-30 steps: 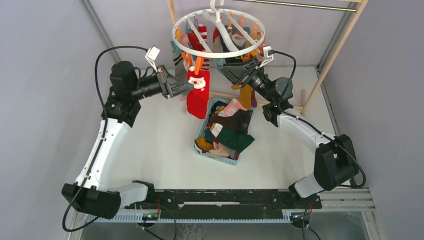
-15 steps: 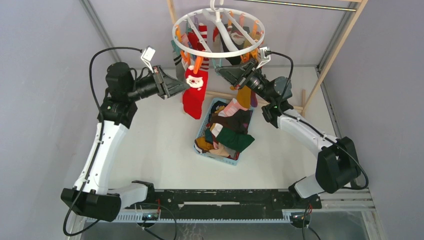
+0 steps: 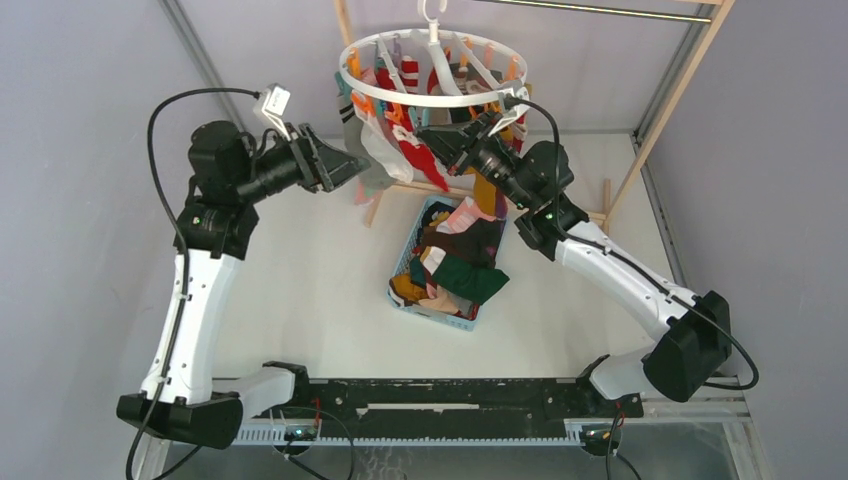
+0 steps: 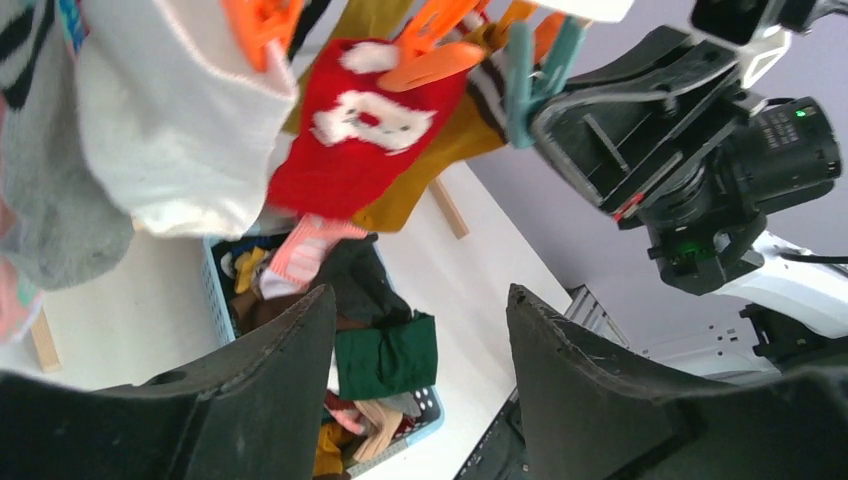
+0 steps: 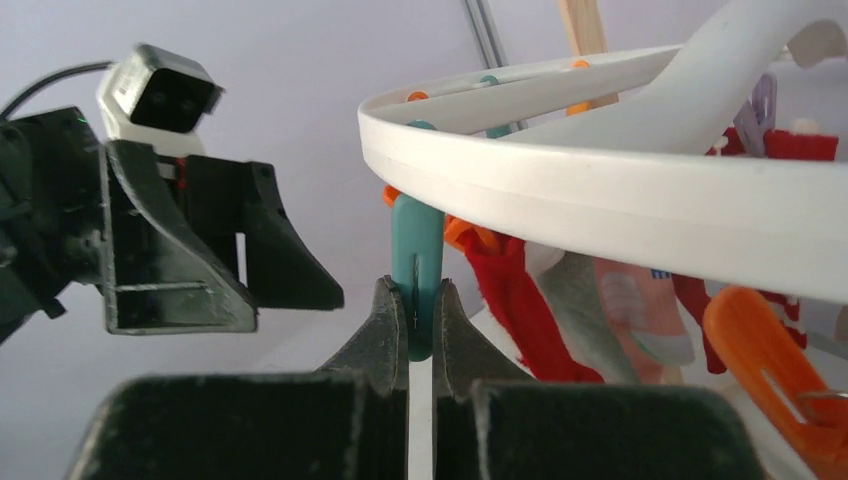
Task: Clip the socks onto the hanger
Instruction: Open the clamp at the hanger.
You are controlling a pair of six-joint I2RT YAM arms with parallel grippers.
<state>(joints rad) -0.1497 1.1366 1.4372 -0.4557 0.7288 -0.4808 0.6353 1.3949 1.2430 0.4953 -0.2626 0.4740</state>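
The white ring hanger (image 3: 425,102) hangs from the rod with several socks clipped under it. A red Santa sock (image 3: 418,152) dangles from an orange clip (image 4: 432,62); in the left wrist view the Santa sock (image 4: 365,135) hangs free above my fingers. My left gripper (image 3: 358,167) is open just left of the socks and holds nothing; in its own view the left gripper (image 4: 420,300) has wide-apart jaws. My right gripper (image 5: 418,300) is shut on a teal clip (image 5: 417,255) under the hanger's rim (image 5: 600,190), and the right gripper (image 3: 428,135) reaches in from the right.
A light-blue basket (image 3: 408,262) full of loose socks sits on the table below the hanger, a green sock (image 4: 385,355) on top. A wooden frame (image 3: 668,105) with a metal rod carries the hanger. White and grey socks (image 4: 170,130) hang beside the Santa sock.
My left gripper opened, let go of the Santa sock and drew back to the left. My right gripper closed on the teal clip. The hanger swung left and the sock now hangs slanted.
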